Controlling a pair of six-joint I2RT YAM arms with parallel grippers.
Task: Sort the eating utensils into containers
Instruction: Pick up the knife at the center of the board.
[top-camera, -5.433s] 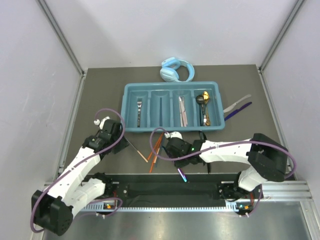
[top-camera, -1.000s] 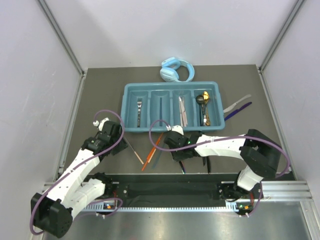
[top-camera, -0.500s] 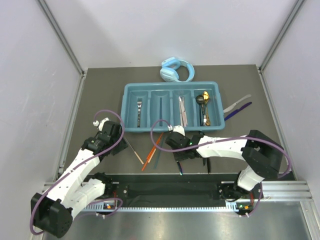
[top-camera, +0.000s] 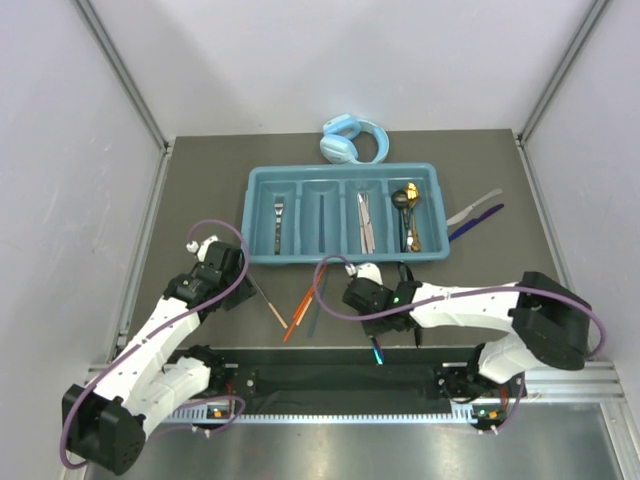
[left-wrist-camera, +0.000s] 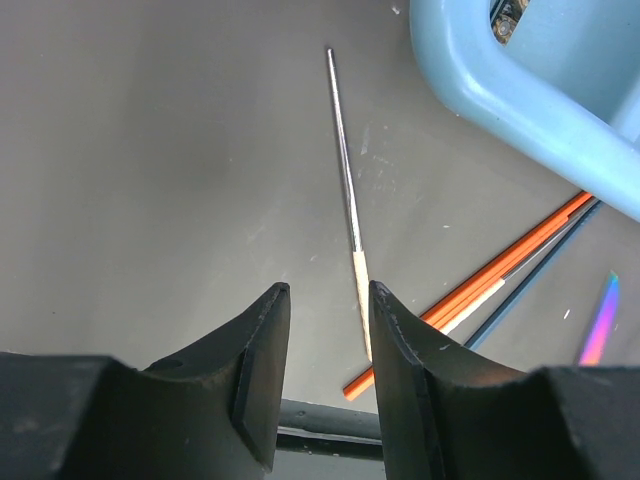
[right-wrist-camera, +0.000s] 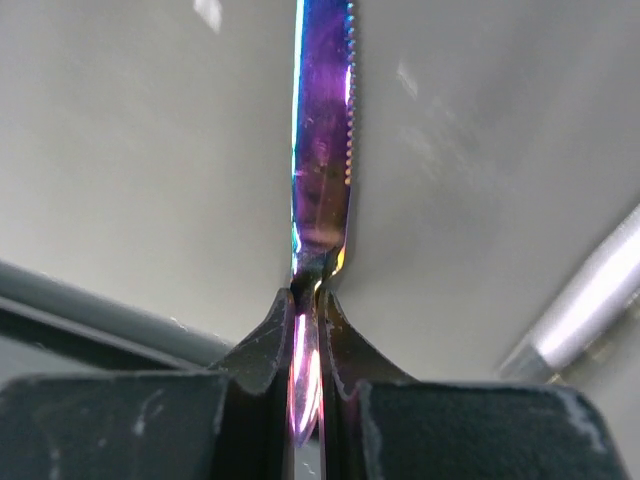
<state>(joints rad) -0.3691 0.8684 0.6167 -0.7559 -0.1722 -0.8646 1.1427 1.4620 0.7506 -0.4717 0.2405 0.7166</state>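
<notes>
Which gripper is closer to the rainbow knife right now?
Right. The right gripper is shut on the knife; the left gripper sits open well to its left, beyond the orange chopsticks.

Right gripper (right-wrist-camera: 308, 305) pinched tight, left gripper (left-wrist-camera: 325, 300) ajar

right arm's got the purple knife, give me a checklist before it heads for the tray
1. Right gripper shut on the purple knife: ok.
2. Knife clear of the table: cannot tell.
3. Tray compartment with the sorted knives has room: ok.
4. Left gripper open, empty, apart from the right arm: ok.
5. Orange chopsticks out of the carry path: ok, they lie to its left.
</notes>
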